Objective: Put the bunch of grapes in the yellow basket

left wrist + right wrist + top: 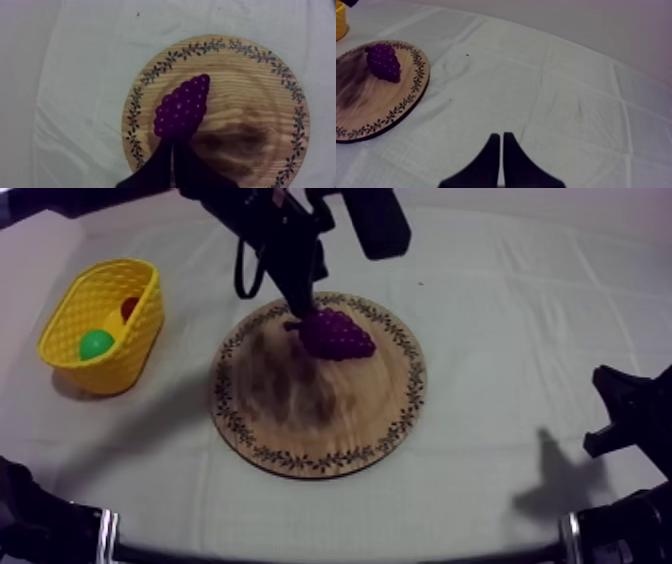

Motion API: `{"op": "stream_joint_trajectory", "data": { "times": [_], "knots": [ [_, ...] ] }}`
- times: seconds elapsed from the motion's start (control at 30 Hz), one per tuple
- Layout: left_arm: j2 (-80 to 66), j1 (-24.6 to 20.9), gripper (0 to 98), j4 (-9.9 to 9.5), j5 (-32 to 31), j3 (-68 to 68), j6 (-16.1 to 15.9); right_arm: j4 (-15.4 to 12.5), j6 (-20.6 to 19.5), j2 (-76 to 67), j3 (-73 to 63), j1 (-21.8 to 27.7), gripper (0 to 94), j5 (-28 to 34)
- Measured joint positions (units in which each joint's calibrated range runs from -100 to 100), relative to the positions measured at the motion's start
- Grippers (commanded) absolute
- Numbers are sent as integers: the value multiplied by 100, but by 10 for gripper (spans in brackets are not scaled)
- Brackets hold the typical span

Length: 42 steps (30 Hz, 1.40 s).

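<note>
Two things sit in the yellow basket (122,350): a small red fruit (129,308) and a round green piece (96,344). The basket stands on the table (500,308) at my left side, apart from the wooden board (300,418). The bunch of grapes (337,334) lies on the board near its far rim. The left gripper (172,142) has its fingers pressed together in a narrow wedge, tips well above the bunch's broad end. The right gripper (501,136) has its fingers together too, over bare cloth well apart from the board.

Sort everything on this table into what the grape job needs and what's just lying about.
Job: bunch of grapes, wooden board, yellow basket, left end effector.
Lying about: green fruit and small red fruit, both in the basket.
</note>
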Motion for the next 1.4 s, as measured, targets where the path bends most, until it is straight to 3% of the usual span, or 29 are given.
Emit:
{"op": "stream_joint_trajectory", "data": {
  "times": [0.1, 0.17, 0.37, 0.47, 0.57, 0.77, 1.13, 1.4],
  "knots": [
    [141, 2, 42, -9, -74, -5, -67, 0, 0, 0, 0, 0, 4, 0],
    [221, -7, 125, -22, -126, -21, -57, 0, 0, 0, 0, 0, 4, 0],
    [381, -75, 525, -37, -187, -101, 80, 0, 0, 0, 0, 0, 4, 0],
    [432, -123, 777, -43, -96, -101, 44, 0, 0, 0, 0, 0, 4, 0],
    [490, -184, 899, -30, -7, 2, -54, 0, 0, 0, 0, 0, 4, 0],
    [628, -256, 955, 80, -153, 121, -291, 0, 0, 0, 0, 0, 4, 0],
    [1077, -282, 928, 136, -812, 482, -758, 0, 0, 0, 0, 0, 4, 0],
    [1590, -231, 937, 126, -1317, 418, -847, 0, 0, 0, 0, 0, 4, 0]
  ]
}}
